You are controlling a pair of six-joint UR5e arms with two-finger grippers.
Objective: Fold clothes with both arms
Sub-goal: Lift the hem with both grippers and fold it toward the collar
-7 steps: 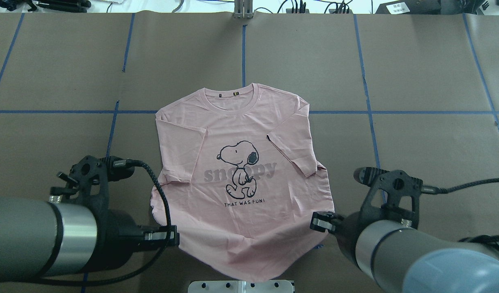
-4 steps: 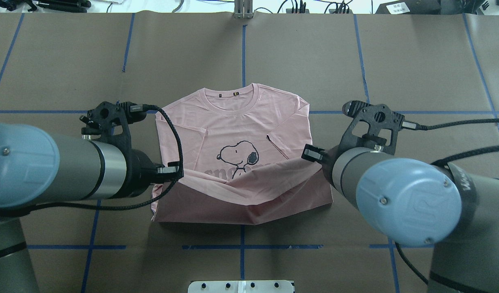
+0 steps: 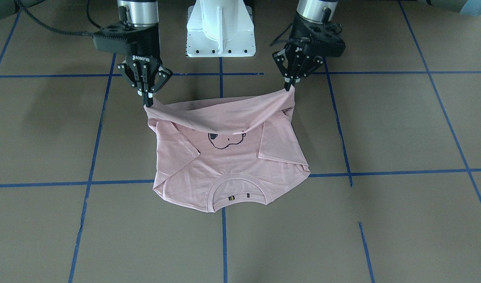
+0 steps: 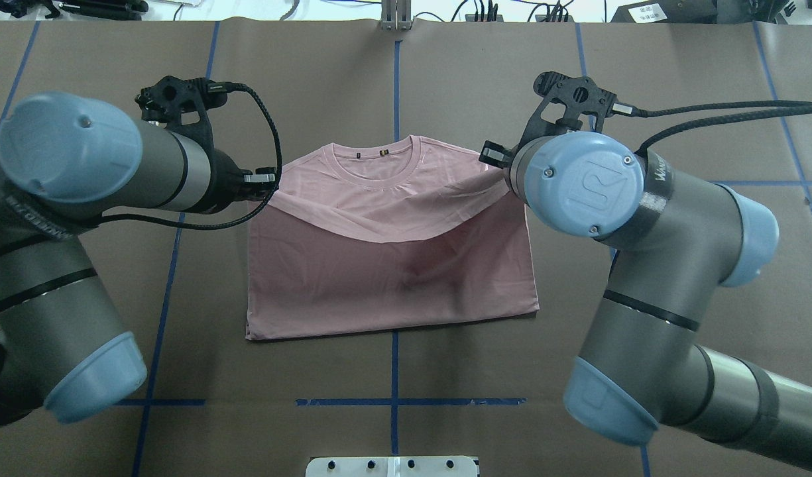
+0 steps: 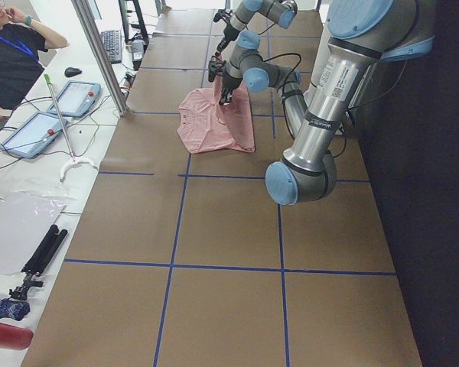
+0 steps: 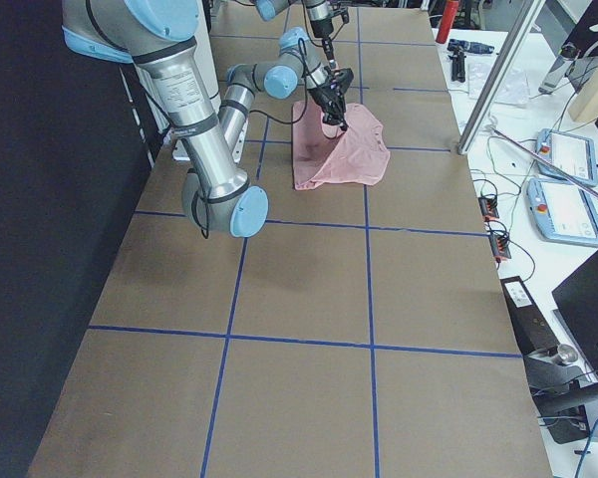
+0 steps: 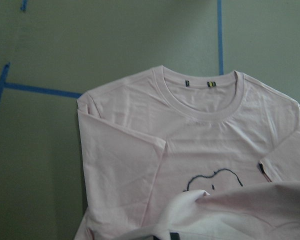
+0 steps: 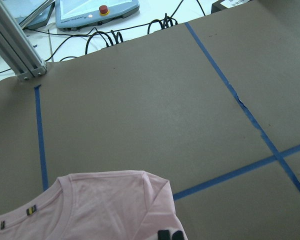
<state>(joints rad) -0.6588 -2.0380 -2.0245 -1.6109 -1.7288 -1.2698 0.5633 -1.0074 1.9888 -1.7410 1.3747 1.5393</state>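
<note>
1. The T-shirt point(image 3: 232, 165) was laid print-up on the worktop point(image 3: 381, 125), with its neck towards the operators' side.
2. Its hem point(image 3: 220, 118) was held off the worktop over the chest and sagged in the middle.
3. The left claw point(image 3: 290, 86) was pinched together on one hem corner and the right claw point(image 3: 148, 102) on the other, both pointing down.
4. In the front-facing view only the top of the dog print point(image 3: 225, 141) was seen below the raised hem.
5. In the overhead view the print was covered by the shirt's plain back, and the claw tips were hidden behind the wrists.
6. The collar point(image 7: 202, 116), with two small labels inside it, was shown close in the left wrist view.
7. One shoulder was caught in the right wrist view, with a pendant point(image 8: 97, 11) bearing a red button beyond the worktop's edge.
8. The worktop was covered in brown sheet crossed by blue tape lines point(image 3: 401, 171), with a white pedestal point(image 3: 220, 31) at the robot's side.
9. An operator point(image 5: 15, 57) in black was seen beside a white bench.
</note>
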